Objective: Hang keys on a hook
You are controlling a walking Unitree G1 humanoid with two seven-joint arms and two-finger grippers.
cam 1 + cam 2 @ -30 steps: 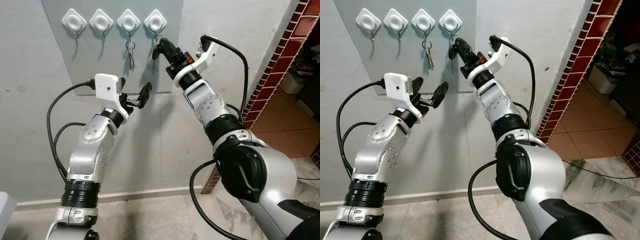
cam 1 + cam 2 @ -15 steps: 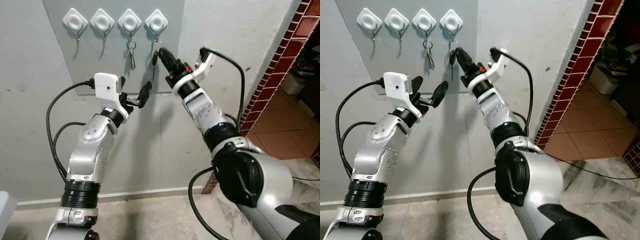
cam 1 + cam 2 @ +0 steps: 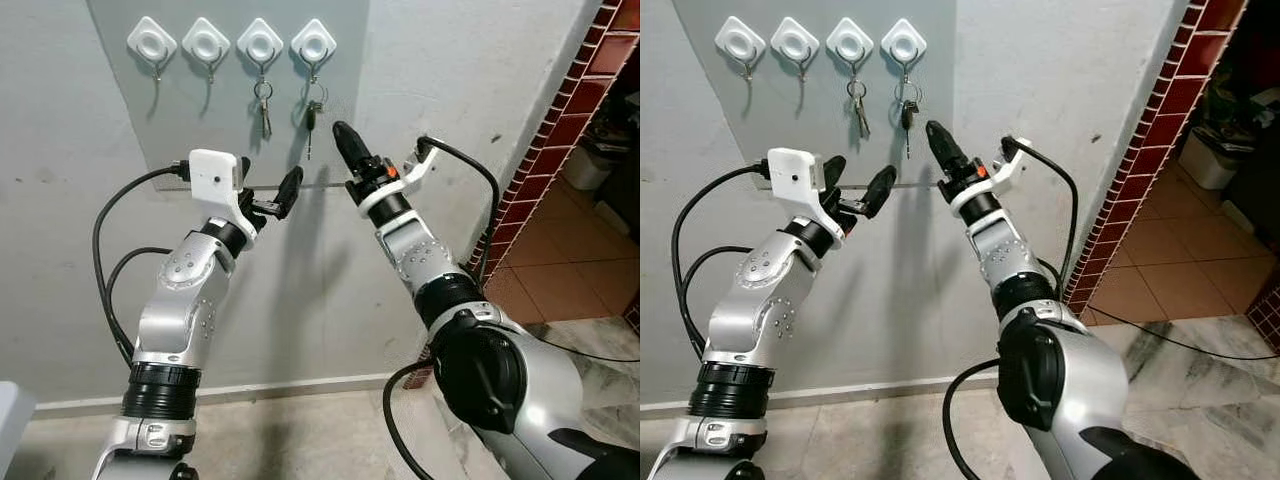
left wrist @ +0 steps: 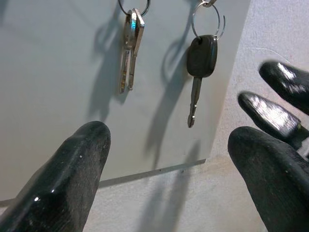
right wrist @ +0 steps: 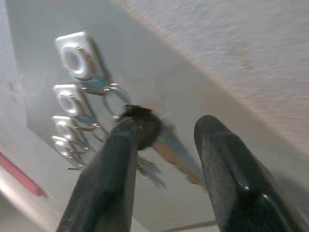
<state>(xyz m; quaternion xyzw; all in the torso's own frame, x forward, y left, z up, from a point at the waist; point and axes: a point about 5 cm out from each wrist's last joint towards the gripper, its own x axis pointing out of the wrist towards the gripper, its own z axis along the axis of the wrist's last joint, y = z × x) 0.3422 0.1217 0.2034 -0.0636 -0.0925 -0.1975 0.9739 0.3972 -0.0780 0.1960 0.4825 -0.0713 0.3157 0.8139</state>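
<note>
A grey panel point(image 3: 200, 130) on the wall carries several white hooks. From the rightmost hook point(image 3: 312, 42) a black-headed key point(image 3: 311, 116) hangs by its ring, free of any gripper. A bunch of silver keys point(image 3: 263, 108) hangs from the hook to its left. My right gripper point(image 3: 341, 136) is just below and to the right of the black key, open with nothing between its fingers point(image 5: 108, 183). My left gripper point(image 3: 268, 186) is held lower, in front of the panel's bottom edge, open and empty. The left wrist view has both sets of keys, the silver keys point(image 4: 130, 48) and the black key point(image 4: 200, 57).
The two left hooks point(image 3: 152, 42) point(image 3: 206, 42) are bare. A red-brick tiled pillar point(image 3: 570, 110) stands at the right, with a tiled floor point(image 3: 560, 280) and a pale bin point(image 3: 585, 160) beyond it. A skirting board point(image 3: 300, 385) runs along the wall's base.
My right gripper has let go of the black key, which now hangs on the rightmost hook, and has drawn back down and to the right. The left arm has stayed put.
</note>
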